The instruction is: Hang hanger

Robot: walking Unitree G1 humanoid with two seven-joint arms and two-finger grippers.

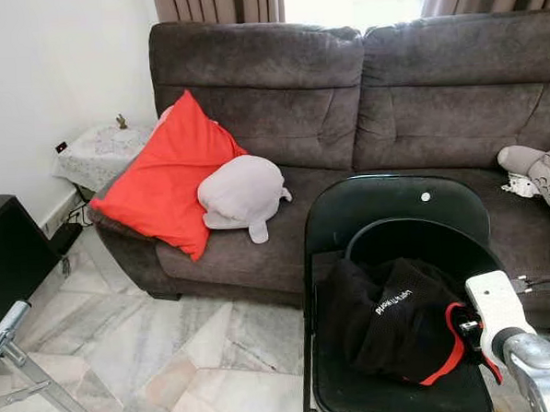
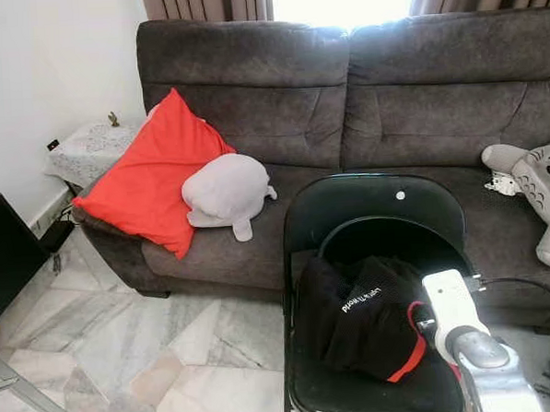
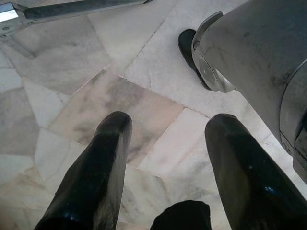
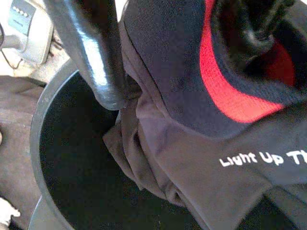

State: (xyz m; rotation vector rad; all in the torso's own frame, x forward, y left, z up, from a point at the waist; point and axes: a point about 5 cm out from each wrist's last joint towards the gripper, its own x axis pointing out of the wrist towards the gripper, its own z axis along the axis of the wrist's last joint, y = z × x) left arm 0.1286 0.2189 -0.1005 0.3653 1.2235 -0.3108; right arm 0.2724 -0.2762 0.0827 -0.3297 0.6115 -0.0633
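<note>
A black finger rests against black red-trimmed clothing on a dark chair.

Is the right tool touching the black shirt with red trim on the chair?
Touching. The right wrist view shows the right tool's fingers pressed into the black shirt with red trim.

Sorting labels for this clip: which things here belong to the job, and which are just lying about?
Job:
right end effector, at the garment
black garment with red trim
black folding chair under it

Lying about:
red cushion
grey plush
sofa
</note>
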